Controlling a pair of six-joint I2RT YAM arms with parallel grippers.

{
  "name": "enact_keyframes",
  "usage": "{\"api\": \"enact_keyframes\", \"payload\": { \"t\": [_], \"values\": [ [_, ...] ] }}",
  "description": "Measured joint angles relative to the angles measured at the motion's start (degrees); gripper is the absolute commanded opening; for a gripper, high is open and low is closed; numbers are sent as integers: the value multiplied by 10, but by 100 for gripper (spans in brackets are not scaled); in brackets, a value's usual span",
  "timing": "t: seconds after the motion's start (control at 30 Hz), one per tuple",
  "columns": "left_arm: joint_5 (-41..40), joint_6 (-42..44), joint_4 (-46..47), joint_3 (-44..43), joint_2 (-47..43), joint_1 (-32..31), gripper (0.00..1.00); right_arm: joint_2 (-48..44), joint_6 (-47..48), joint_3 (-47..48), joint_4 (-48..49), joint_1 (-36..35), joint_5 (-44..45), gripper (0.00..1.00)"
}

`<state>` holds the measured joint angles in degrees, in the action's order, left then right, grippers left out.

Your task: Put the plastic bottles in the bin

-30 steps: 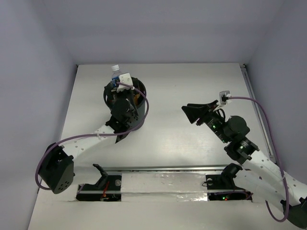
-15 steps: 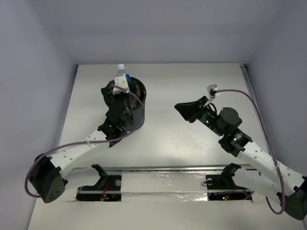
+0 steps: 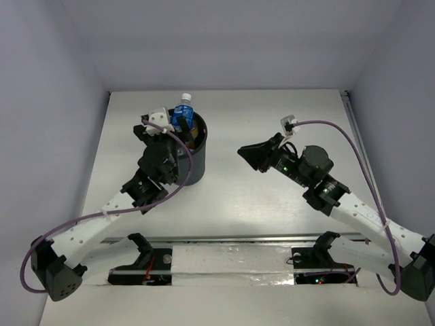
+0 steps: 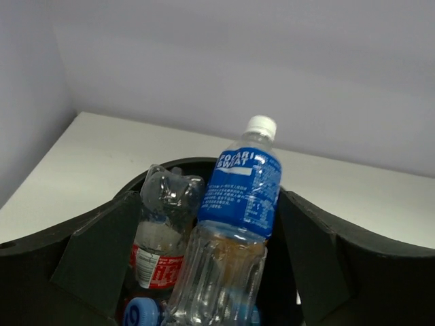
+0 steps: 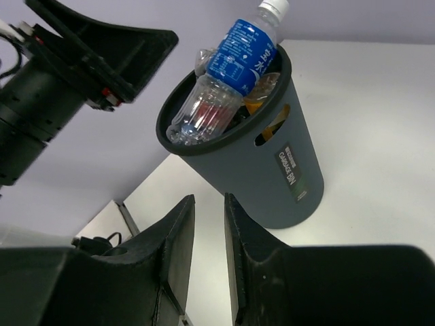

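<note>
Left gripper (image 3: 160,126): jaws spread wide, nothing clamped. It sits just beside the left rim of the bin (image 3: 194,166), on the far-left part of the white table (image 3: 272,204). Right gripper (image 5: 209,251): fingers near together with a narrow slit of table between them, nothing held. It is well apart from the bin, on its right, and aimed at it.

Left wrist view: Pocari Sweat bottle (image 4: 241,190) rises between the two spread fingers (image 4: 102,248); contact cannot be judged from this view alone. Right wrist view shows the left gripper off to the side, apart from the bottle, which lies in the bin on its own.

Left wrist only: crushed clear bottle with red label (image 4: 160,238) down inside, left of the Pocari Sweat bottle; a blue cap (image 4: 139,314) lower still.

Right wrist only: orange bottle (image 5: 257,102) behind the Pocari Sweat bottle; handle slot (image 5: 272,129) and white-printed label (image 5: 292,173) on the bin wall.

Pocari Sweat bottle axis: tilted, not upright. Base is down inside the bin toward the near side, blue label at mid-length. White cap (image 5: 272,9) is up and out past the far rim, pointing toward the back wall.
</note>
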<state>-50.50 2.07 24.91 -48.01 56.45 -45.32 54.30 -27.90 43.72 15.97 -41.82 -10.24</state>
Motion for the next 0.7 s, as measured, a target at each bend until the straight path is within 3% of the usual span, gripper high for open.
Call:
{"api": "enact_keyframes", "payload": {
  "t": [0.27,0.4,0.43,0.6,0.7],
  "values": [
    [81,-99,-139,-83,-83,0,80,0,6,12,-4,-5,-1,28],
    [128,-150,-208,-99,-155,0,96,-42,17,14,-23,-6,19,30],
    [135,-161,-227,-99,-176,0,98,-54,20,16,-27,-6,25,33],
    [156,-205,-299,-87,-288,0,99,-109,31,34,-44,-6,58,66],
    [156,-225,-329,-76,-353,0,99,-126,38,38,-56,-6,78,78]
  ]
}}
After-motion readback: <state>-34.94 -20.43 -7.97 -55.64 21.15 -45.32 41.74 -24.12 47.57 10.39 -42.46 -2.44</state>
